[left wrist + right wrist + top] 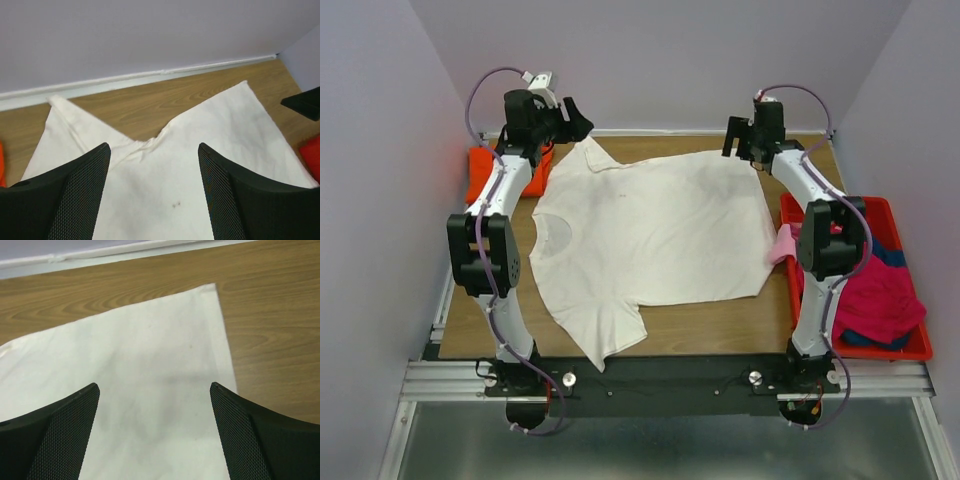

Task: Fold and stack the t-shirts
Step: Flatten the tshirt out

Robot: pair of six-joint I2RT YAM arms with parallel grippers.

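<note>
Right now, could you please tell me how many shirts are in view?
5: white shirt spread mid-table; orange shirt far left; magenta shirt and blue shirt in the bin at right, pink shirt at its rim. More may be hidden there.

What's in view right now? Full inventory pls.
cream t-shirt: 1, cream-white, spread flat mid-table
orange shirt: 1, orange, far-left corner, behind the left arm
magenta shirt: 1, magenta, in the bin
pink cloth: 1, pale pink, over the bin's left rim
blue cloth: 1, dark blue, in the bin, partly under the magenta shirt
bin: 1, red, right side of table
table: 1, wood
left gripper: 1, black, open, above the cream t-shirt's far-left sleeve
right gripper: 1, black, open, above its far-right corner
</note>
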